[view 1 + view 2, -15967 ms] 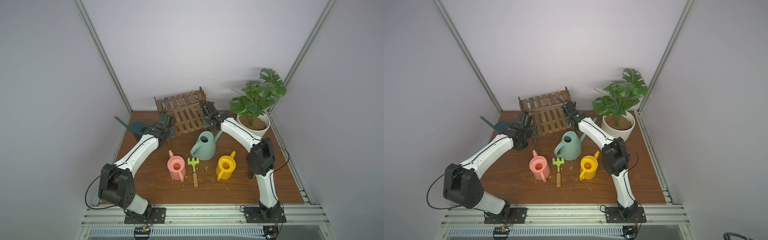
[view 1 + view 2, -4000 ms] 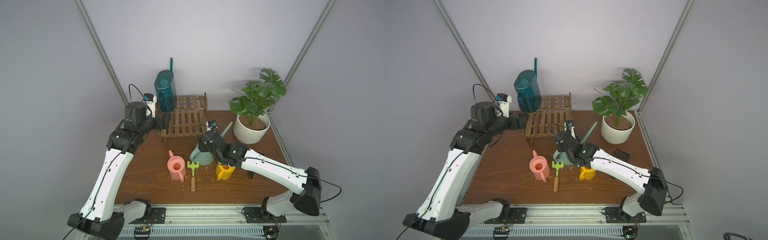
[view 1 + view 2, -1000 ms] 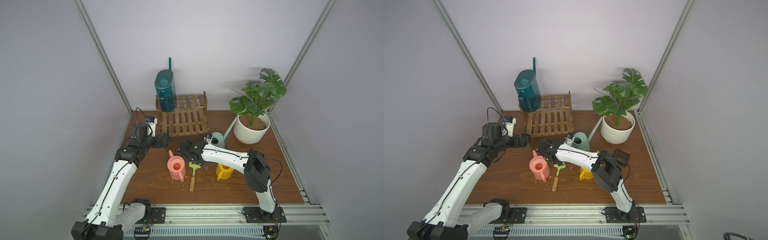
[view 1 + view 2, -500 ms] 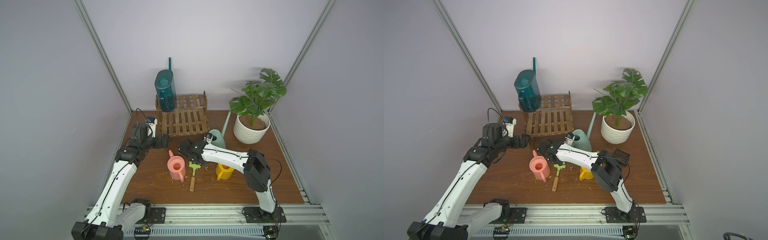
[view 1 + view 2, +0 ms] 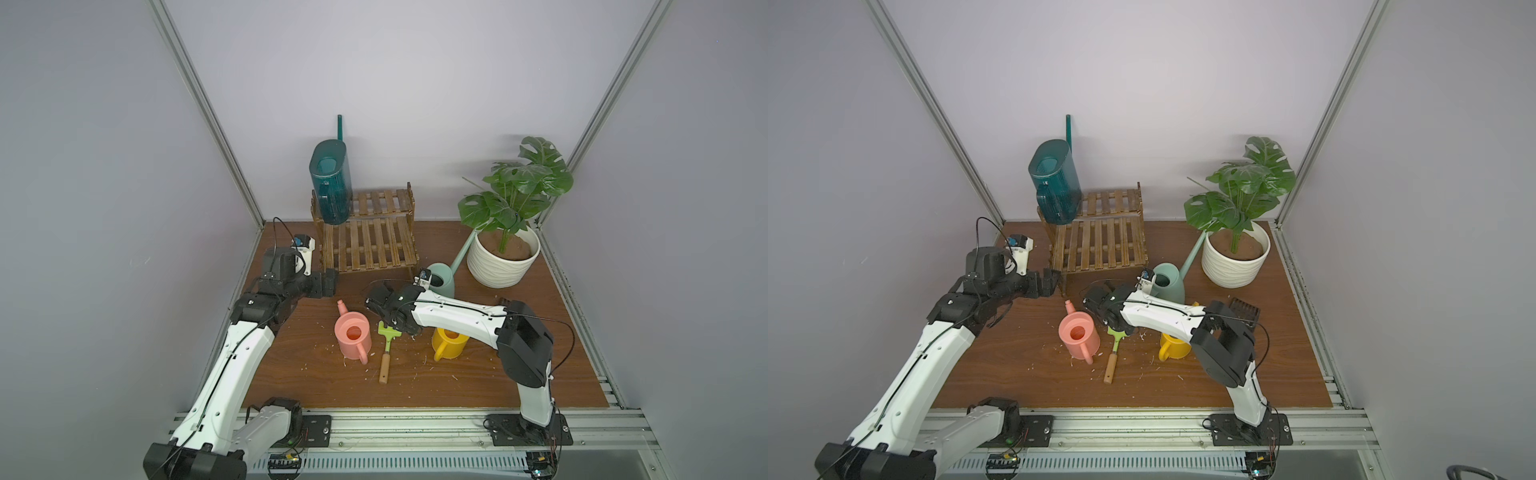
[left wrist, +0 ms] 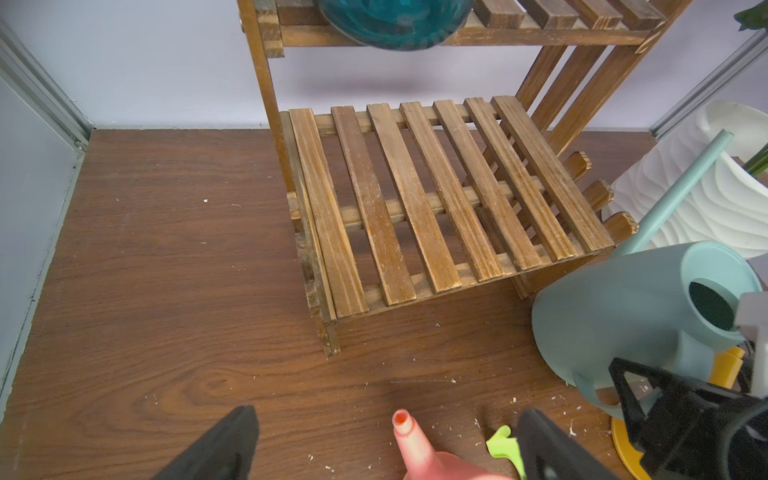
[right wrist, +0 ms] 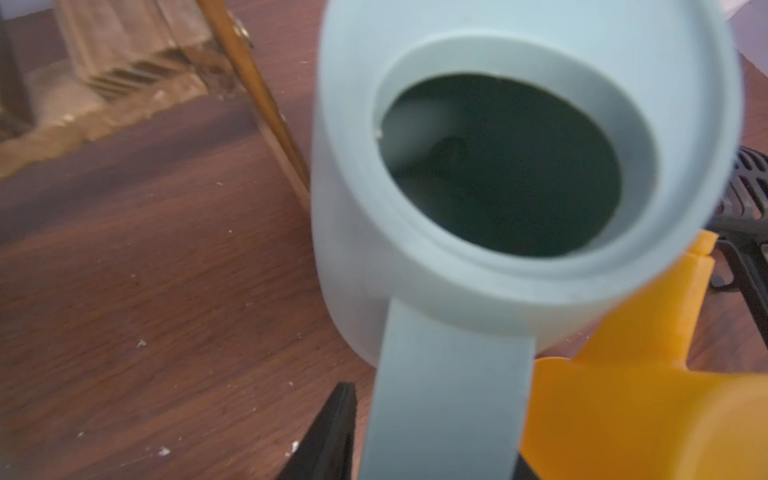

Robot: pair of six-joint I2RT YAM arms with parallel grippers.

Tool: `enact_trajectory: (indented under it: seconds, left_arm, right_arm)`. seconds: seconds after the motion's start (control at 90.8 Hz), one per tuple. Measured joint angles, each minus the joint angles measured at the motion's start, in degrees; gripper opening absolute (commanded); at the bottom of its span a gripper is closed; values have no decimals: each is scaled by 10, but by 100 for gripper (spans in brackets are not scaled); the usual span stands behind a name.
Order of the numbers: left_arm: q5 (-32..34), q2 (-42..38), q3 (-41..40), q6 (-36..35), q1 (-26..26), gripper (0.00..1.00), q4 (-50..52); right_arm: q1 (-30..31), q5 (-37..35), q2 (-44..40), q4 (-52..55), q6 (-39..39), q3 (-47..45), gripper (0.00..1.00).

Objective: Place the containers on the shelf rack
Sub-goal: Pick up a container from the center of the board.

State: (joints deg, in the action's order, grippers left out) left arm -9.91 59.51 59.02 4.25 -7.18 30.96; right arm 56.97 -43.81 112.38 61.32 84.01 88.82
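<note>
The dark teal can (image 5: pixel 330 187) stands on the shelf rack's (image 5: pixel 370 245) upper tier at its left end. The mint green can (image 5: pixel 442 282) stands on the table before the rack's right corner. Its strap handle lies between the jaws of my right gripper (image 7: pixel 440 395), which is open, and a sliver of table shows beside the one visible finger (image 7: pixel 336 428). The pink can (image 5: pixel 353 336) and the yellow can (image 5: pixel 449 345) stand on the table nearer the front. My left gripper (image 6: pixel 386 413) hangs open and empty above the pink can's spout (image 6: pixel 403 424).
A green hand rake (image 5: pixel 386 349) with a wooden handle lies between the pink and yellow cans. A white ribbed plant pot (image 5: pixel 503 262) stands at the back right, close to the mint can's spout. A black ribbed piece (image 5: pixel 1244 309) lies behind my right arm's elbow.
The mint can's spout swung more upright half a second ago and has leaned back toward the pot. My left arm has stayed where it was for the last second.
</note>
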Motion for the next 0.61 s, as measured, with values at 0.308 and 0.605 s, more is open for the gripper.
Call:
enact_trajectory:
  seconds: [0.308, 0.605]
  left_arm:
    - [0, 0, -9, 0, 0, 99, -2]
    - [0, 0, -10, 0, 0, 100, -2]
  right_arm:
    - [-4, 3, -8, -11, -2, -27, 44]
    - [-10, 0, -34, -16, -7, -41, 39]
